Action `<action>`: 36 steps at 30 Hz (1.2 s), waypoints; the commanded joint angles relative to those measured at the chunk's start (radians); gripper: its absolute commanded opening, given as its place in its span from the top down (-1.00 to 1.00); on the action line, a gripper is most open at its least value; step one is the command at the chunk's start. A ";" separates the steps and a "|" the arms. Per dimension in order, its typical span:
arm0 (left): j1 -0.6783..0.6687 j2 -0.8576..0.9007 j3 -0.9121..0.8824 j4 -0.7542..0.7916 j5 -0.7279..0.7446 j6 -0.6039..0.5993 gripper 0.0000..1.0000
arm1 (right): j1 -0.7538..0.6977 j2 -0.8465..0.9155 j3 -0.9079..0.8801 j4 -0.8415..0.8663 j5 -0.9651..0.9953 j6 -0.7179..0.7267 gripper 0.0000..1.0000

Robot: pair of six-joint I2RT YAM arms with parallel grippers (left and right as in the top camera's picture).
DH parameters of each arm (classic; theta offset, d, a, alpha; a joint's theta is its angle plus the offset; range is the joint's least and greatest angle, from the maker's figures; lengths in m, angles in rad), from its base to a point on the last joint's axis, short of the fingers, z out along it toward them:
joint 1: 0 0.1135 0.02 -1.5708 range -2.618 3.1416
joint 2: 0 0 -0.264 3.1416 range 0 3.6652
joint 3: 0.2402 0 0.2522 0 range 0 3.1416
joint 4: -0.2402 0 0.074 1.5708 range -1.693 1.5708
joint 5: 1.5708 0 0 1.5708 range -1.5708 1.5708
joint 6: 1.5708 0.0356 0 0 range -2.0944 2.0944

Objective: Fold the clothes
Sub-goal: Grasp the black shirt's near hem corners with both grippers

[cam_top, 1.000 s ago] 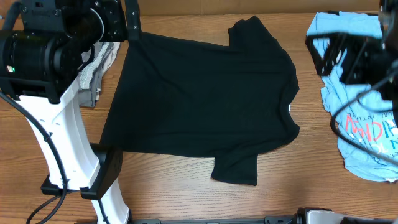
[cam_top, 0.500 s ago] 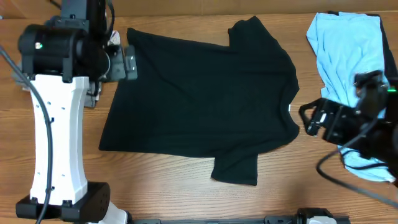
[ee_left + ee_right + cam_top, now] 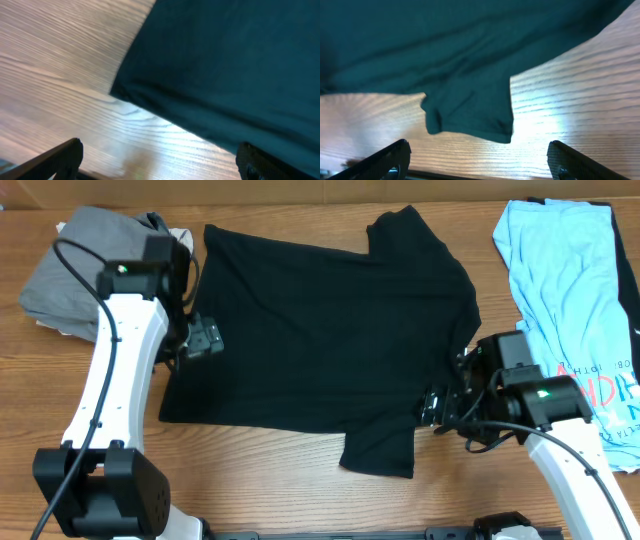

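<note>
The clothes lie on the wooden table. A large black T-shirt (image 3: 320, 340) is spread flat at the centre, collar to the right, with a small white label (image 3: 467, 354). My left gripper (image 3: 205, 338) hangs open at the shirt's left hem; in the left wrist view its fingers (image 3: 55, 160) straddle bare wood just short of the hem corner (image 3: 120, 92). My right gripper (image 3: 440, 405) is open beside the near sleeve (image 3: 470, 110), which lies ahead of its fingertips (image 3: 580, 160), with nothing between them. A light blue T-shirt (image 3: 575, 290) with red lettering lies at the far right.
A crumpled grey garment (image 3: 85, 265) sits at the back left corner, behind the left arm. The right arm's forearm (image 3: 570, 470) crosses the front right of the table next to the blue shirt. Bare wood (image 3: 280, 470) runs along the front edge.
Both arms have swung in and come down toward the black T-shirt: the left to its left hem, the right from over the blue shirt to the near sleeve. The shirts have not moved.
</note>
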 commanded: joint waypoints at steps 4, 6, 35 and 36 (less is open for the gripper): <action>0.115 -0.029 -0.254 0.189 0.056 0.016 -1.00 | 0.063 0.014 -0.038 0.032 -0.010 0.042 -0.81; 0.170 -0.029 -0.333 0.273 0.057 0.039 -1.00 | 0.073 0.030 -0.038 0.049 -0.004 0.054 -0.80; 0.235 -0.026 -0.737 0.684 -0.038 0.146 0.92 | 0.087 0.055 -0.038 0.055 0.167 0.250 -0.71; 0.234 -0.026 -0.740 0.684 -0.038 0.146 0.92 | 0.085 0.055 -0.038 0.052 0.197 0.277 -0.71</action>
